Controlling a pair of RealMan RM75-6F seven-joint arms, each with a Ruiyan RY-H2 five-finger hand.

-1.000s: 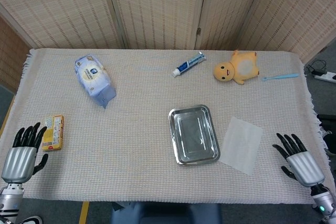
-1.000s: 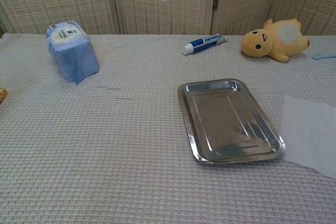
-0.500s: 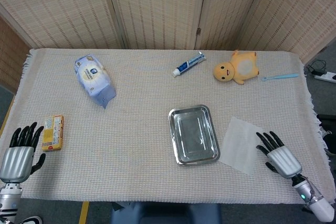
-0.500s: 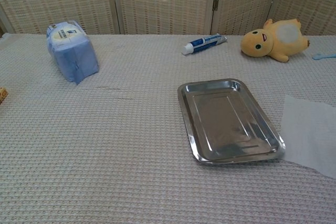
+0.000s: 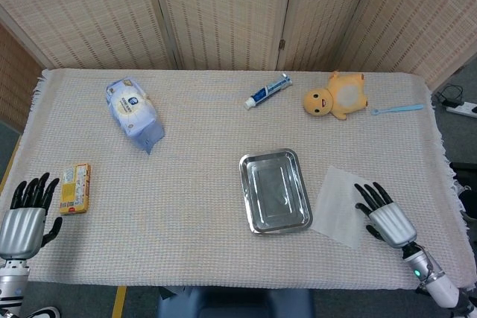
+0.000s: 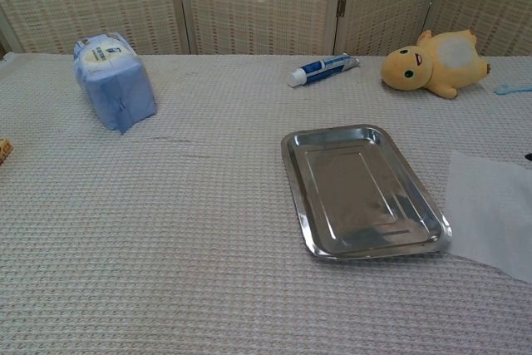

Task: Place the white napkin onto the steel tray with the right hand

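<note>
The white napkin (image 5: 339,204) lies flat on the cloth, just right of the steel tray (image 5: 273,190); both also show in the chest view, napkin (image 6: 492,213) and empty tray (image 6: 362,189). My right hand (image 5: 384,215) rests at the napkin's right edge, fingers spread and holding nothing, its fingertips reaching over that edge. My left hand (image 5: 26,215) sits at the front left corner, fingers apart and empty.
A yellow box (image 5: 75,188) lies by the left hand. A blue wipes pack (image 5: 133,112) lies at the back left, with a toothpaste tube (image 5: 267,91), a yellow plush toy (image 5: 335,95) and a blue toothbrush (image 5: 397,109) along the back.
My right hand has moved left from the table's right edge to the napkin's right edge. The left hand has drifted slightly back and left.
</note>
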